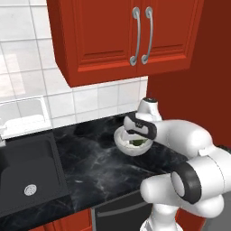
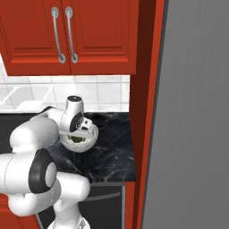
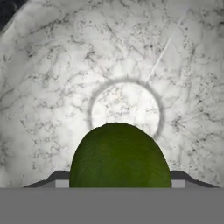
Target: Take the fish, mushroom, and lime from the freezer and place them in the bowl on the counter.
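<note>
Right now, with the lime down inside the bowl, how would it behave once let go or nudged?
The lime looks round and smooth, so it would probably roll. The bowl curves down to a flat centre, which should make it settle there. It looks firm, unlikely to squash between the fingers.

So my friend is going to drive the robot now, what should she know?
Gripper: down inside the bowl, jaws either side of the lime; it looks held, not yet let go.
Bowl: on the black counter, near the red side wall.
Lime: green shows in the bowl in the left base view and the right base view.
Freezer: grey door on the right, looks shut.
Done: lime brought to the bowl.
Left: open the jaws and lift out. I can't see the fish or mushroom in the bowl, so check those.
</note>
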You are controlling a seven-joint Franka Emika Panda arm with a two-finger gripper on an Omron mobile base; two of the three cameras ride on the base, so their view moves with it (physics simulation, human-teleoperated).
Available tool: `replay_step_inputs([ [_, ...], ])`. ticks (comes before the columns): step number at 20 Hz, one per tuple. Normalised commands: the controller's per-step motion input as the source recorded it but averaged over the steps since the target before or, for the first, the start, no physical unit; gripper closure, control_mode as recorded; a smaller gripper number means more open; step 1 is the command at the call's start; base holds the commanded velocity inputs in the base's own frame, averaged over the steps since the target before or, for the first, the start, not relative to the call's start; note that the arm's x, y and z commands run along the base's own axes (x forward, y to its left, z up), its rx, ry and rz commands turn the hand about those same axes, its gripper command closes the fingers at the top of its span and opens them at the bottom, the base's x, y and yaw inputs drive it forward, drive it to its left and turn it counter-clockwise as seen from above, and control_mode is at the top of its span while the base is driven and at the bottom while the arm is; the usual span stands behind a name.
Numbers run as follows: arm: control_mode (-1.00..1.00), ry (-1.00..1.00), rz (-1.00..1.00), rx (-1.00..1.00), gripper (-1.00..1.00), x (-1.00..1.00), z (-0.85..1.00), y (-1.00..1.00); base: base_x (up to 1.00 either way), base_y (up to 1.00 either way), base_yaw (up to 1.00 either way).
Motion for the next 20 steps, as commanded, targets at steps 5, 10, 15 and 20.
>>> replay_step_inputs([
  [5,-1.0,0.04,0.0,0.0,1.0,0.15,-0.2,0.0,0.0,0.0,0.0],
  [10,-1.0,0.05,0.0,0.0,1.0,0.23,-0.18,0.01,0.0,0.0,0.0],
  [15,-1.0,0.05,0.0,0.0,1.0,0.27,-0.19,0.04,0.0,0.0,0.0],
  [20,-1.0,0.01,0.0,-0.01,-1.0,0.06,-0.11,0.15,0.0,0.0,0.0],
])
